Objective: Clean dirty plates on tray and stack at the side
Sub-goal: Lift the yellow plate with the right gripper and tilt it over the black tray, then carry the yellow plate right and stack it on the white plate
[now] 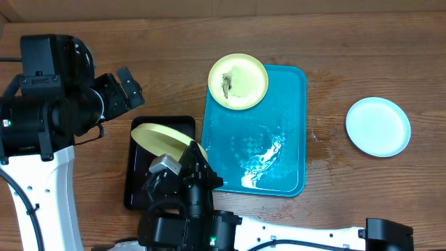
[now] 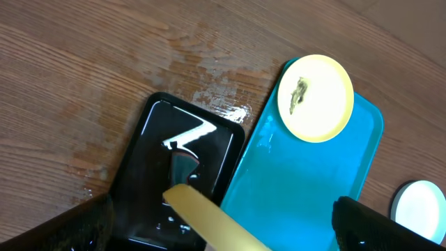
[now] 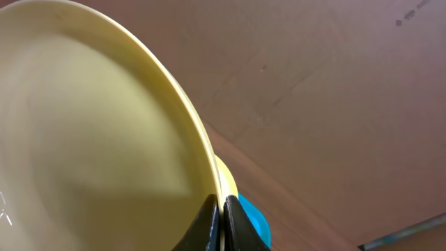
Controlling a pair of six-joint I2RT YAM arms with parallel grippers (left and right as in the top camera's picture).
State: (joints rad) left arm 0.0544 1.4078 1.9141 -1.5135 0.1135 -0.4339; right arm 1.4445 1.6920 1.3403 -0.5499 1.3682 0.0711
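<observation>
A pale yellow-green plate [image 1: 164, 137] hangs tilted over the black tray, with my right gripper [image 1: 189, 152] shut on its rim. In the right wrist view the plate [image 3: 90, 139] fills the left side, and both fingers [image 3: 208, 224] pinch its edge. A second plate [image 1: 238, 81] with a dark greenish-brown smear lies flat on the far left corner of the blue tray [image 1: 279, 104]. My left gripper [image 1: 129, 89] is raised at the left, open and holding nothing. Its wrist view looks down on the held plate's edge [image 2: 209, 219], the dirty plate [image 2: 315, 97] and the blue tray [image 2: 300, 188].
A small black rectangular tray [image 1: 139, 174] with wet streaks sits just left of the blue tray. A pale whitish round plate [image 1: 378, 126] rests alone on the wooden table at the right. Water shines on the blue tray's floor.
</observation>
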